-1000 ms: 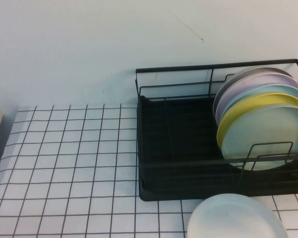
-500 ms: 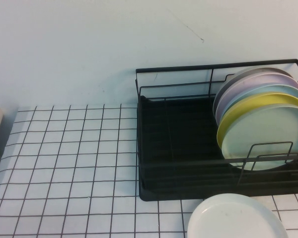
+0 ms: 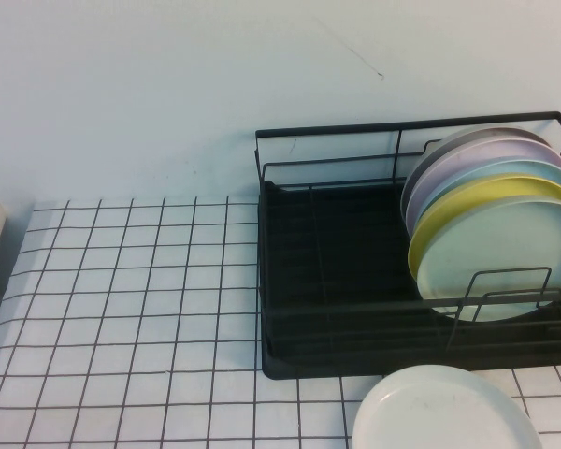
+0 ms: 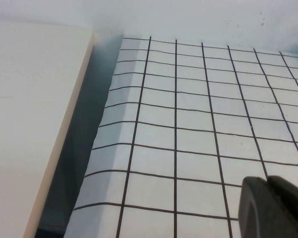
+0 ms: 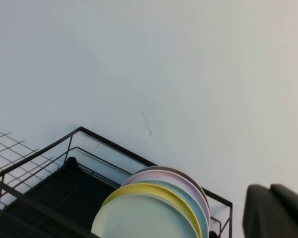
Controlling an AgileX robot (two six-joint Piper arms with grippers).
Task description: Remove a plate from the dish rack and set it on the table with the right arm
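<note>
The rack (image 3: 355, 281) is thin black wire over a matt black tray. The plate (image 3: 446, 410) looks smooth, white and faintly glossy. The worktop (image 3: 131, 309) is matt white, gridded with fine black lines. Both tools, left (image 4: 274, 208) and right (image 5: 275, 210), show matt black, plastic-looking pieces.

A plain pale wall (image 3: 168, 84) fills the far side of the scene, lit softly and evenly, with a thin dark scratch (image 3: 355, 58) toward its right. It meets the bench along a shadowed line at the far edge. At the far left, a flat cream-white panel (image 4: 30, 119) lies beside the bench, with a dark shadowed gap (image 4: 82, 148) between them.
</note>
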